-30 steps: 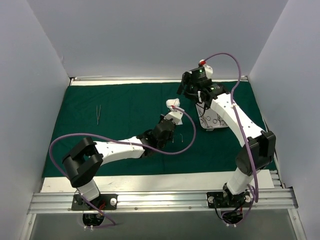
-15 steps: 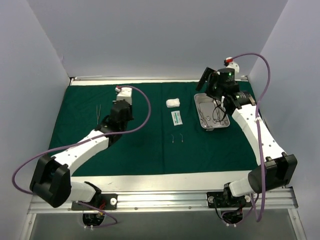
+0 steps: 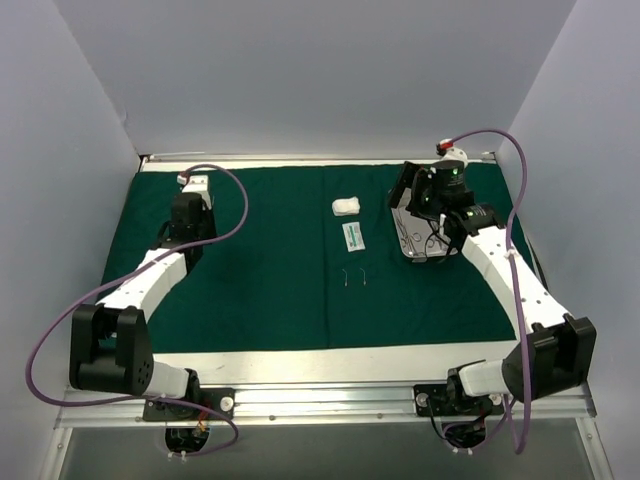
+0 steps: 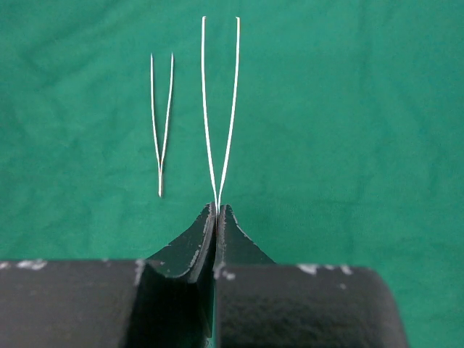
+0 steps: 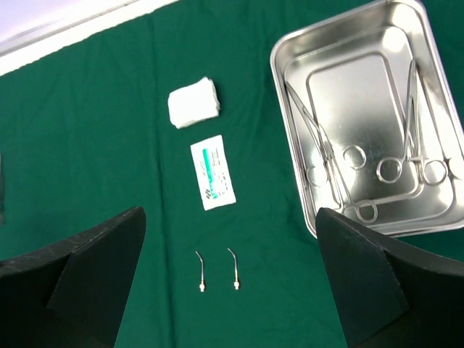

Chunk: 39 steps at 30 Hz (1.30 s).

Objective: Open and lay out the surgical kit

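Note:
The dark green drape (image 3: 270, 300) lies spread flat. My left gripper (image 4: 217, 208), at the far left (image 3: 188, 218), is shut on the joined end of long tweezers (image 4: 220, 109), whose prongs point away from me. Shorter tweezers (image 4: 161, 123) lie on the cloth just left of them. My right gripper (image 5: 232, 283) hangs open high above the cloth, holding nothing. The steel tray (image 5: 348, 80) at the right holds scissor-like instruments (image 5: 406, 145). The white gauze (image 5: 193, 101), the white-green packet (image 5: 212, 172) and two small curved metal tips (image 5: 201, 272) lie left of the tray.
White paper borders the drape along the near edge (image 3: 300, 362) and the far edge. Grey walls close in the left, right and back. The right arm's purple cable (image 3: 480, 135) loops above the tray (image 3: 425, 250).
My left arm has swung from the middle of the drape to its far left, carrying the long tweezers. My right gripper has opened wider and shifted a little over the tray.

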Each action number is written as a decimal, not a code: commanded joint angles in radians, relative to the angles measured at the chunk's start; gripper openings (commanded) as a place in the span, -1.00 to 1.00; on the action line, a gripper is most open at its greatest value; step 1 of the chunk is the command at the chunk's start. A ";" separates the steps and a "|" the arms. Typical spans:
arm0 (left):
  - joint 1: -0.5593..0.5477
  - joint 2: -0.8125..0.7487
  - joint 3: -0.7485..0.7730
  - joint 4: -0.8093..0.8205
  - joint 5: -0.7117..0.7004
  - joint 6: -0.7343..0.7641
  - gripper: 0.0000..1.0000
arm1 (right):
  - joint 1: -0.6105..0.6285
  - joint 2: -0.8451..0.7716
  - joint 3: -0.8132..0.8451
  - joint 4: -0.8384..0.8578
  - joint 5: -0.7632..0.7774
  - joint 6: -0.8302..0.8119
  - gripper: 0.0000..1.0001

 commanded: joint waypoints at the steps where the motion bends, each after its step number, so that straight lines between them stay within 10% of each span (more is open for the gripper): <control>1: 0.046 0.052 0.049 0.015 0.096 0.037 -0.95 | -0.005 -0.060 -0.014 0.059 0.001 -0.028 0.96; 39: 0.119 0.355 0.181 0.038 0.131 0.034 -0.82 | -0.007 -0.034 -0.052 0.073 -0.034 -0.039 0.92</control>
